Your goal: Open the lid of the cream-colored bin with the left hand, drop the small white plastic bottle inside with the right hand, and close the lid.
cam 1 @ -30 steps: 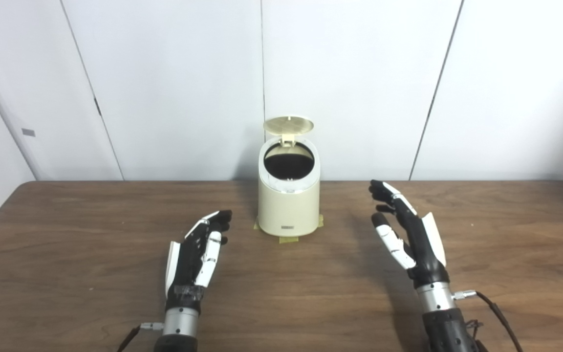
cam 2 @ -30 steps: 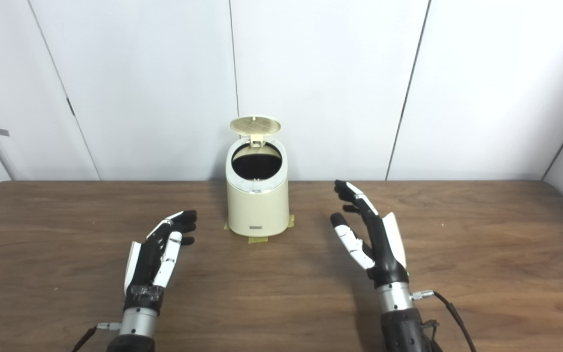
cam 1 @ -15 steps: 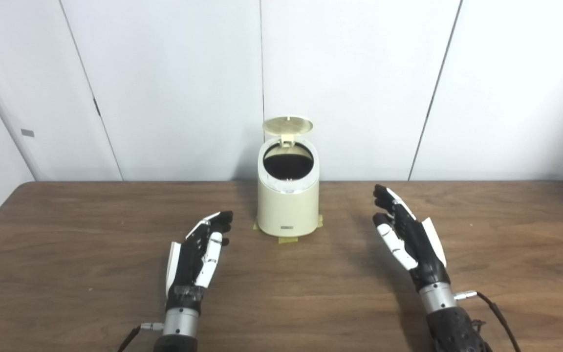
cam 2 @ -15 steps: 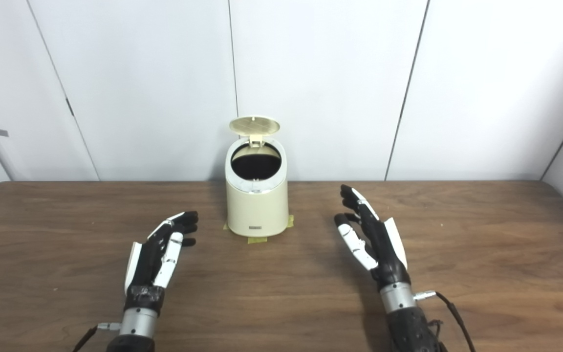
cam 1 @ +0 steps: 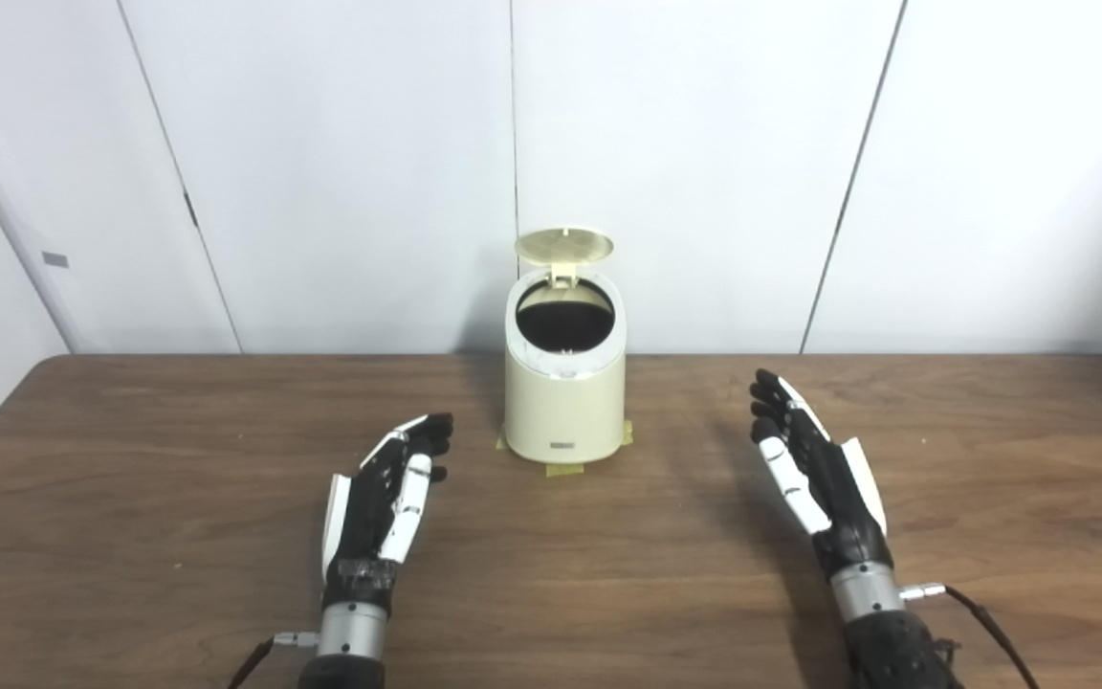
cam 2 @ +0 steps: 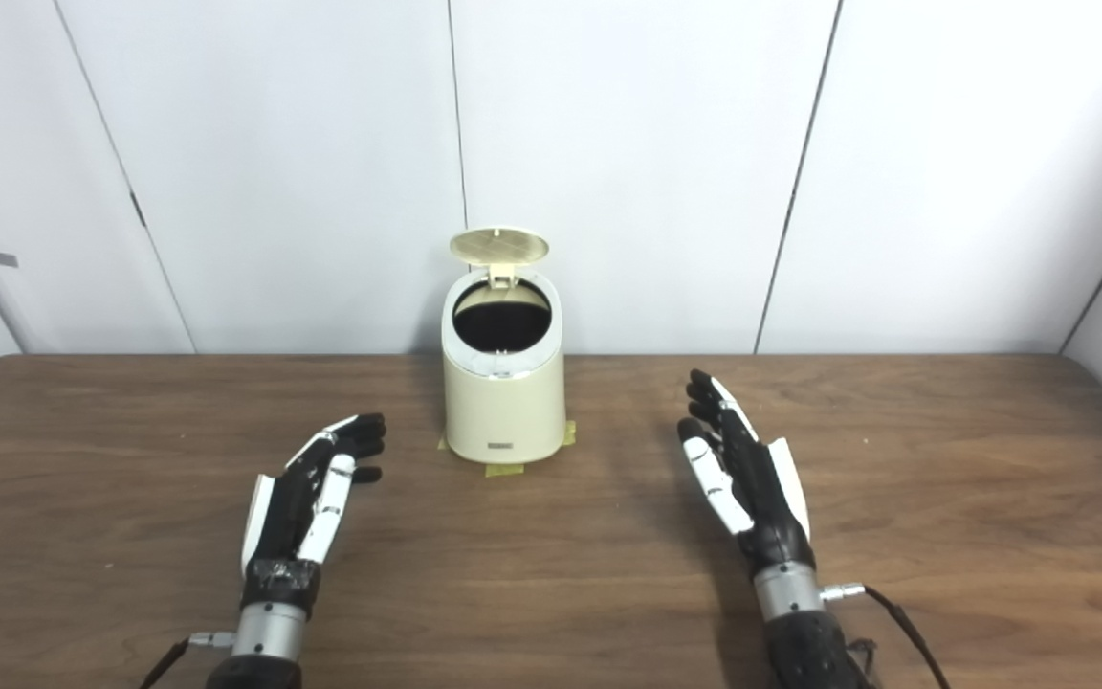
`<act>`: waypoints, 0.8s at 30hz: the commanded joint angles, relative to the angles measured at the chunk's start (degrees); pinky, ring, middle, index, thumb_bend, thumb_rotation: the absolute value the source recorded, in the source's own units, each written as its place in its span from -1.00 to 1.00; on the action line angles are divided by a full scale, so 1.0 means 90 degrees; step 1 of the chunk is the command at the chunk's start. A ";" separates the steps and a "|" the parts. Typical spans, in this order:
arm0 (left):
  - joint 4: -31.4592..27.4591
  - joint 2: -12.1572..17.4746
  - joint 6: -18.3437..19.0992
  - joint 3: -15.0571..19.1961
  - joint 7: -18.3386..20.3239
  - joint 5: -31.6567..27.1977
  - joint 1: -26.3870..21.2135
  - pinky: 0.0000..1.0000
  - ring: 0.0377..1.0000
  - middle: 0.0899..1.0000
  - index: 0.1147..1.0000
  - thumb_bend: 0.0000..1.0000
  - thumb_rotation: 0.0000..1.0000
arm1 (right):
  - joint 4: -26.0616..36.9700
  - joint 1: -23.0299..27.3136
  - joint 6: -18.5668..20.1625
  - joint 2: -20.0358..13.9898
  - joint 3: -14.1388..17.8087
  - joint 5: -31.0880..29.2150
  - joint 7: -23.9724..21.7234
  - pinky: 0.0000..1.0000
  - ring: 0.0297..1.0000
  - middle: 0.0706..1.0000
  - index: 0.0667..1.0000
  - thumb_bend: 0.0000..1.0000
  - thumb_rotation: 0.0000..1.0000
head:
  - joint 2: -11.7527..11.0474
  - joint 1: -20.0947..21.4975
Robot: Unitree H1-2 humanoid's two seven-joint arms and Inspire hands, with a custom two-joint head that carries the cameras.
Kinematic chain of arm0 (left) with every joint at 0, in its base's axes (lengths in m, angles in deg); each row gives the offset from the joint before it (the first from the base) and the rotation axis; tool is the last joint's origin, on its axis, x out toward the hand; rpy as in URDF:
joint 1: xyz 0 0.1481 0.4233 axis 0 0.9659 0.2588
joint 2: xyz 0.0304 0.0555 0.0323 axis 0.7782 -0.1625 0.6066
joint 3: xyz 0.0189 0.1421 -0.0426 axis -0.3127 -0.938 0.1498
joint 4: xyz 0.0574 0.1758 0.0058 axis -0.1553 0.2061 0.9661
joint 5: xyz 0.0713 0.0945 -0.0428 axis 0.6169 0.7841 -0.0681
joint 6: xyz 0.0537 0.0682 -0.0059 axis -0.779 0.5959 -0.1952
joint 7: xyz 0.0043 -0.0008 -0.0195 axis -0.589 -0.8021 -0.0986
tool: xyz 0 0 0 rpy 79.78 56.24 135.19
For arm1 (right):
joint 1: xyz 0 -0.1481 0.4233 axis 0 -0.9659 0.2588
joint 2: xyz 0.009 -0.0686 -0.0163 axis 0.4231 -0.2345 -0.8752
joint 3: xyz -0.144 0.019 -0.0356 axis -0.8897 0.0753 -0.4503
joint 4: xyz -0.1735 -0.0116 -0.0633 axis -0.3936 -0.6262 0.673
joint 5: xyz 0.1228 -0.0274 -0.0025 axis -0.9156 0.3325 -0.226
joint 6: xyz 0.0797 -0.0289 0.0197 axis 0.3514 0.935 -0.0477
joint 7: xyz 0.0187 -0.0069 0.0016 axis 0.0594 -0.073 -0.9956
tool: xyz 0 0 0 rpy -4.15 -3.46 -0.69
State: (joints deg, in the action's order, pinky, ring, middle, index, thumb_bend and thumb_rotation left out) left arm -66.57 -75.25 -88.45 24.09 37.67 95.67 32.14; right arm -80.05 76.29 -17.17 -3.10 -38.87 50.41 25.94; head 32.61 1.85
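Note:
The cream-colored bin (cam 1: 564, 402) stands at the back middle of the wooden table, and its round lid (cam 1: 563, 245) is tipped up and back. The bin's mouth shows only a dark inside. No white bottle shows anywhere in either view. My left hand (cam 1: 381, 496) rests low over the table to the bin's front left, open and holding nothing. My right hand (cam 1: 814, 469) hovers to the bin's front right, palm turned inward, fingers stretched out, open and holding nothing.
Yellow tape tabs (cam 1: 565, 469) stick out from under the bin's base. The brown table (cam 1: 130, 498) meets white wall panels (cam 1: 321, 172) right behind the bin. A cable (cam 1: 986, 627) trails from my right wrist.
My right hand has pulled back toward me, moved a little right and sunk lower, away from the bin. The left hand, the bin and the raised lid have stayed put.

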 commanded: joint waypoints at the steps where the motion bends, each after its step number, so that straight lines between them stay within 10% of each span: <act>1: 0.0041 0.0080 -0.0075 0.0047 -0.0042 0.0097 0.0035 0.39 0.53 0.51 0.47 -0.48 0.54 | 0.0246 -0.0060 0.0143 0.0037 0.0091 -0.0145 -0.0070 0.69 0.76 0.79 0.82 -0.68 0.69 | 0.0001 -0.0009; 8: -0.0698 0.0180 0.0488 0.0150 0.0161 -0.0011 -0.0070 0.44 0.58 0.55 0.52 -0.45 0.49 | 0.0751 -0.0064 0.0451 0.0150 0.0241 -0.0568 -0.0291 0.68 0.80 0.83 0.86 -0.60 0.45 | -0.0049 -0.0043; 15: -0.2217 0.0763 0.2394 0.0078 0.0216 0.1820 -0.0867 0.42 0.55 0.52 0.47 -0.30 0.60 | 0.0533 -0.0093 0.0342 0.0215 0.0225 -0.0320 -0.0178 0.65 0.76 0.79 0.82 -0.61 0.48 | -0.0101 -0.0079; 24: -0.3099 0.1538 0.3873 0.0016 0.1495 0.2618 -0.2420 0.61 0.58 0.45 0.45 0.53 0.99 | 0.0435 -0.0105 0.0350 0.0262 0.0224 -0.0121 -0.0088 0.58 0.72 0.76 0.80 -0.65 0.48 | -0.0090 -0.0122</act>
State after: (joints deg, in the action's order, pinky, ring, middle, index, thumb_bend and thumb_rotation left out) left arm -93.03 -62.32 -54.36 24.14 49.28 117.95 13.13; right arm -76.22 74.06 -12.56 -0.74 -37.12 48.93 24.35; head 31.73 0.70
